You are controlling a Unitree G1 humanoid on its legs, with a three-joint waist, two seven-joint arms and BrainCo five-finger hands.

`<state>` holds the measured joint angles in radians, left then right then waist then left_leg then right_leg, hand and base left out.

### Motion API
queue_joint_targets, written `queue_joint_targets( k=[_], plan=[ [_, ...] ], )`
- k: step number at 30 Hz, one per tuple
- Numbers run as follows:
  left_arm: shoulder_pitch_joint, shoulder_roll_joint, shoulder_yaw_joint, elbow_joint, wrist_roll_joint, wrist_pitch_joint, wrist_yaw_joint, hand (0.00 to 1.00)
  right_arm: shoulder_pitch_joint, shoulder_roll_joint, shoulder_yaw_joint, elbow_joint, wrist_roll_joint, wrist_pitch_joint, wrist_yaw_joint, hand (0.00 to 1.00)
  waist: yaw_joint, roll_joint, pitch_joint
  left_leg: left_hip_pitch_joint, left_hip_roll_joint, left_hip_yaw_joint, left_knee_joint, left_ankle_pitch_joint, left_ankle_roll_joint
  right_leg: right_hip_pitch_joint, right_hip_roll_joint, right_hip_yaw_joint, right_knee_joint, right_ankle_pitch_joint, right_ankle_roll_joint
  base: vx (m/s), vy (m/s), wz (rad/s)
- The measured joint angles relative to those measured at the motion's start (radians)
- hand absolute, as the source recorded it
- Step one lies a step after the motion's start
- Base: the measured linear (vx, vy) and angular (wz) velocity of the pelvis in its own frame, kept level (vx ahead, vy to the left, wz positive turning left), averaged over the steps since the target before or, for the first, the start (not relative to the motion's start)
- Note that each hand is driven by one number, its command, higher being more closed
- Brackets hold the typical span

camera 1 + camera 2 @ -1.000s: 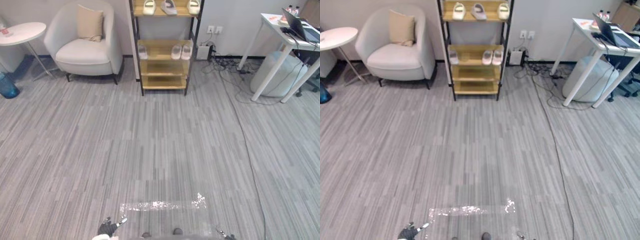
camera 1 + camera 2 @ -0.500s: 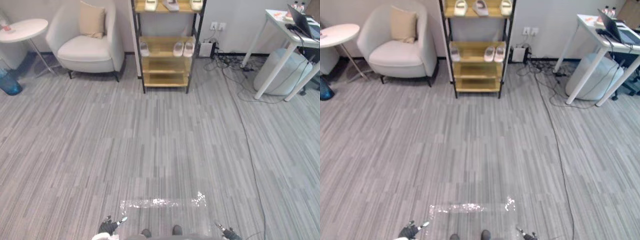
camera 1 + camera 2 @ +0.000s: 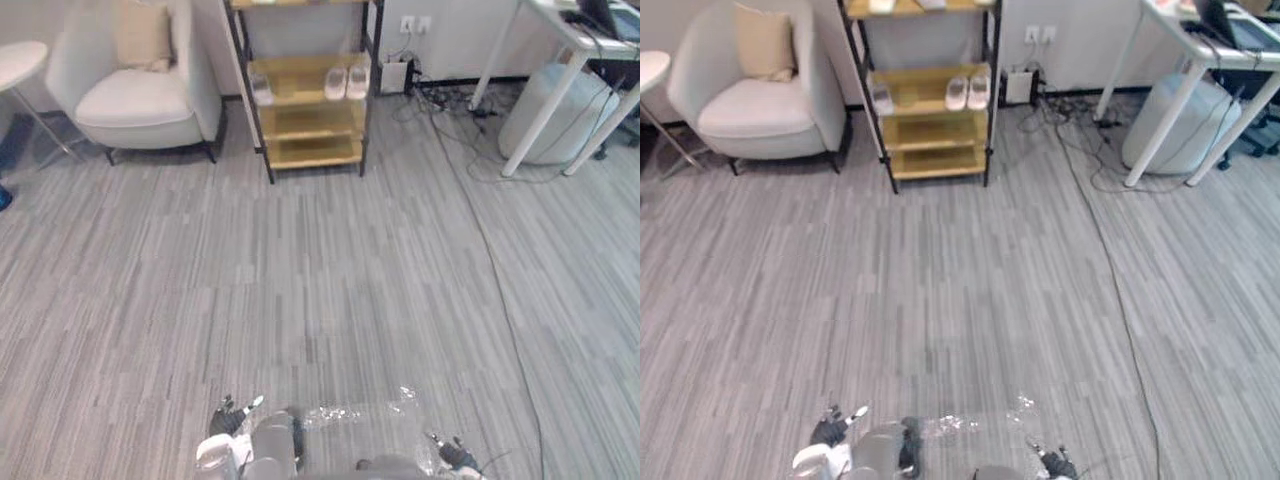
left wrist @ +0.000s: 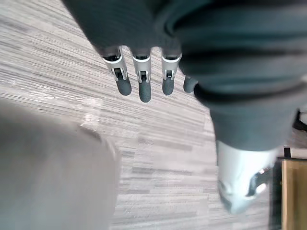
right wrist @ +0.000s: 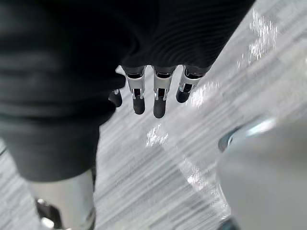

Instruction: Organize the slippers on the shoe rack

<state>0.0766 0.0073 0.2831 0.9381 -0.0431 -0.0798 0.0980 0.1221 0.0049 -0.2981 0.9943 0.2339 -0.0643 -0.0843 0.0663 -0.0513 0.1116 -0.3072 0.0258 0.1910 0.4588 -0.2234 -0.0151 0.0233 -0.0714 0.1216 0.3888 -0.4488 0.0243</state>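
While it hangs low at the near left, left hand (image 4: 145,91): fingers straight, pointing down at the floor, holding nothing.
Right hand (image 5: 160,104): low at the near right, fingers straight too, nothing in it.
Slippers: a pale pair (image 3: 347,82) sits side by side at the right end of a rack shelf; one more slipper (image 3: 260,88) lies at the left end of that shelf.
Shoe rack (image 3: 305,152): far off, well apart from both hands, dark frame, yellow wood shelves.
Floor (image 3: 320,280): grey striped carpet, with a shiny patch (image 3: 355,412) between the hands.
Room: a pale armchair (image 3: 130,105) with a cushion (image 3: 142,35) stands left of the rack; a white table (image 3: 545,110) stands far right.
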Motion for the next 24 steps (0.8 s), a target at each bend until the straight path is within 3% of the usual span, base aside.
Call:
queue_joint_targets(
  k=[1, 3, 4, 6, 8, 10, 11, 12, 13, 14, 15, 16, 18, 19, 21, 22, 24],
  plan=[
    [-0.002, 0.008, 0.016, 0.009, 0.0, 0.004, 0.005, 0.0, 0.001, 0.016, 0.015, -0.005, -0.004, 0.0, 0.004, 0.0, 0.0, -0.027, -0.02, 0.027, -0.024, 0.02, 0.0, -0.029, 0.012, -0.018, -0.027, -0.002, 0.078, -0.003, 0.021, 0.6, 0.227, -0.48],
    [-0.017, 0.031, -0.019, 0.032, 0.001, 0.014, 0.011, 0.0, 0.005, 0.028, 0.022, -0.044, -0.039, 0.0, 0.008, 0.0, -0.011, -0.037, -0.009, 0.181, -0.049, 0.044, -0.043, -0.075, 0.041, -0.165, -0.039, 0.002, 0.553, 0.12, 0.182, 0.77, 0.297, -0.3],
    [-0.031, 0.03, -0.051, 0.043, 0.002, 0.023, 0.013, 0.0, 0.008, 0.024, 0.022, -0.046, -0.039, 0.0, 0.008, 0.0, -0.013, -0.028, -0.003, 0.276, -0.053, 0.03, -0.093, -0.075, 0.042, -0.224, -0.04, -0.044, 0.721, 0.136, 0.172, 0.62, 0.185, 0.01],
    [-0.057, 0.011, -0.07, 0.05, 0.002, 0.026, 0.013, 0.0, 0.015, 0.023, 0.021, -0.065, -0.04, 0.0, 0.008, 0.0, -0.016, -0.023, -0.001, 0.364, -0.049, 0.012, -0.155, -0.075, 0.042, -0.299, -0.056, -0.12, 0.795, 0.141, 0.142, 0.55, 0.076, 0.13],
    [-0.08, -0.018, -0.073, 0.053, 0.001, 0.029, 0.013, 0.0, 0.012, 0.025, -0.001, -0.083, -0.041, -0.005, 0.008, 0.0, -0.02, -0.02, 0.002, 0.432, -0.043, 0.004, -0.217, -0.076, 0.041, -0.392, -0.074, -0.186, 0.75, 0.126, 0.104, 0.5, -0.002, 0.14],
    [-0.092, -0.049, -0.073, 0.06, 0.0, 0.029, 0.013, 0.0, -0.011, 0.012, -0.022, -0.081, -0.039, -0.008, 0.008, 0.0, -0.034, 0.015, 0.028, 0.515, -0.001, -0.006, -0.254, -0.076, 0.04, -0.454, -0.052, -0.276, 0.531, 0.102, 0.027, 0.57, -0.089, 0.11],
    [-0.093, -0.053, -0.072, 0.06, 0.0, 0.029, 0.013, 0.0, -0.016, 0.01, -0.022, -0.082, -0.04, -0.009, 0.009, 0.0, -0.038, 0.021, 0.032, 0.528, 0.008, -0.011, -0.254, -0.076, 0.04, -0.462, -0.038, -0.282, 0.466, 0.113, 0.012, 0.53, -0.136, 0.13],
    [-0.094, -0.055, -0.072, 0.064, 0.0, 0.029, 0.013, 0.0, -0.025, 0.005, -0.021, -0.081, -0.04, -0.009, 0.01, 0.0, -0.043, 0.027, 0.032, 0.545, 0.023, -0.02, -0.251, -0.077, 0.037, -0.479, -0.009, -0.273, 0.331, 0.155, -0.009, 0.57, -0.197, 0.19],
    [-0.093, -0.055, -0.072, 0.066, 0.0, 0.028, 0.013, 0.0, -0.025, 0.003, -0.018, -0.072, -0.04, -0.008, 0.01, 0.0, -0.047, 0.021, 0.029, 0.556, 0.023, -0.044, -0.244, -0.084, 0.015, -0.465, 0.013, -0.252, 0.157, 0.269, -0.022, 0.62, -0.248, 0.39],
    [-0.094, -0.066, -0.057, 0.084, -0.001, 0.029, 0.013, 0.0, -0.035, -0.004, -0.025, -0.065, -0.036, -0.009, 0.013, 0.0, -0.059, 0.032, 0.038, 0.59, 0.036, -0.086, -0.221, -0.105, -0.021, -0.455, 0.01, -0.268, 0.133, 0.373, -0.067, 0.63, -0.248, 0.33],
    [-0.094, -0.066, -0.057, 0.095, 0.001, 0.029, 0.008, 0.0, -0.051, -0.015, -0.023, -0.061, -0.041, -0.007, 0.009, 0.0, -0.057, 0.056, 0.036, 0.583, 0.059, -0.093, -0.196, -0.099, -0.031, -0.452, 0.025, -0.277, 0.148, 0.354, -0.089, 0.61, -0.236, 0.27],
    [-0.093, -0.074, -0.041, 0.094, 0.001, 0.03, 0.007, 0.0, -0.067, -0.02, -0.021, -0.059, -0.041, -0.004, 0.008, 0.0, -0.058, 0.068, 0.033, 0.555, 0.069, -0.099, -0.134, -0.062, -0.076, -0.439, 0.03, -0.282, 0.154, 0.312, -0.091, 0.57, -0.218, 0.1],
    [-0.098, -0.075, -0.02, 0.092, 0.001, 0.029, 0.008, 0.0, -0.07, -0.022, -0.008, -0.057, -0.04, -0.005, 0.008, 0.0, -0.061, 0.081, 0.046, 0.432, 0.091, -0.124, 0.131, 0.076, -0.064, -0.358, 0.031, -0.304, 0.105, 0.274, -0.098, 0.62, -0.263, 0.34],
    [-0.094, -0.07, -0.007, 0.088, 0.001, 0.029, 0.008, 0.0, -0.069, -0.025, -0.004, -0.049, -0.039, -0.001, 0.003, 0.0, -0.053, 0.08, 0.056, 0.357, 0.117, -0.123, 0.313, 0.087, -0.068, -0.281, 0.041, -0.308, 0.05, 0.267, -0.104, 0.48, -0.19, 0.32],
    [-0.093, -0.07, 0.003, 0.056, 0.0, 0.026, 0.009, 0.0, -0.067, -0.022, 0.022, -0.035, -0.038, -0.003, 0.0, 0.0, -0.038, 0.069, 0.066, 0.271, 0.145, -0.08, 0.48, 0.057, -0.083, -0.148, 0.046, -0.311, -0.027, 0.258, -0.115, 0.42, -0.138, 0.0],
    [-0.093, -0.066, 0.0, 0.04, 0.0, 0.021, 0.009, 0.0, -0.064, -0.019, 0.041, -0.035, -0.037, -0.004, 0.0, 0.0, -0.024, 0.054, 0.07, 0.212, 0.154, -0.046, 0.502, 0.034, -0.077, -0.084, 0.045, -0.309, -0.076, 0.246, -0.114, 0.44, -0.116, -0.06],
    [-0.095, -0.069, -0.028, 0.027, -0.001, 0.017, 0.006, 0.0, -0.07, -0.013, 0.046, -0.036, -0.037, -0.002, 0.0, 0.0, -0.02, 0.06, 0.066, 0.118, 0.164, -0.006, 0.447, -0.001, -0.059, -0.03, 0.045, -0.311, -0.105, 0.223, -0.105, 0.3, -0.041, -0.02]
  ],
)
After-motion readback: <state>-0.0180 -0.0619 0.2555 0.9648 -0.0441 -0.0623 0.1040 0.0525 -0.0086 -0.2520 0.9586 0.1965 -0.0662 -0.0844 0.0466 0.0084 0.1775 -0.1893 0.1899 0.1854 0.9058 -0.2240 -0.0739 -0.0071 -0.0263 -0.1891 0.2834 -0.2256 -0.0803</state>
